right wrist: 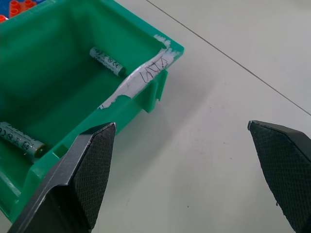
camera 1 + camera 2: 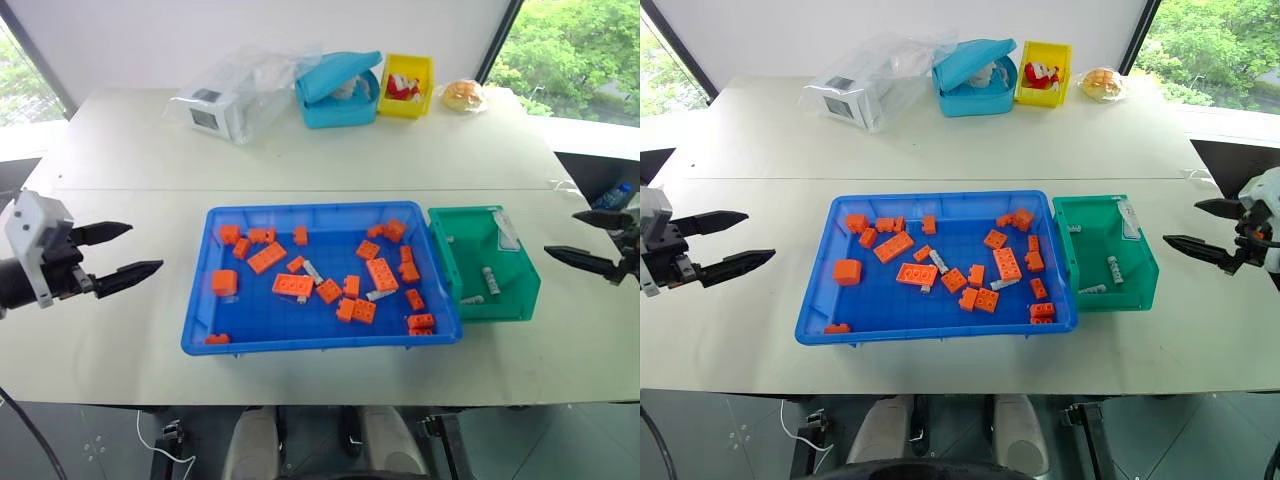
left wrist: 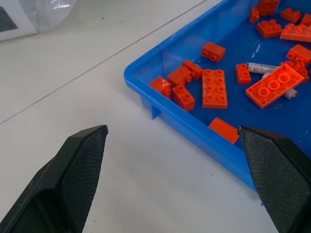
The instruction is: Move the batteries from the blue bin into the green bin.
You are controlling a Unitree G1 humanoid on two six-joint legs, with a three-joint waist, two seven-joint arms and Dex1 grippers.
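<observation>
The blue bin sits mid-table, holding many orange bricks and a few silver-grey batteries among them. Against its right side stands the green bin, with three batteries on its floor. My left gripper hovers open left of the blue bin, apart from it, nothing between its fingers. My right gripper hovers open right of the green bin, also empty. The left wrist view looks over the blue bin's corner and two batteries. In the right wrist view, the green bin's taped rim lies ahead.
At the table's far side stand a light-blue lidded box, a small yellow bin, a clear bag with a white device and a wrapped bun. Bare tabletop lies on both sides of the bins.
</observation>
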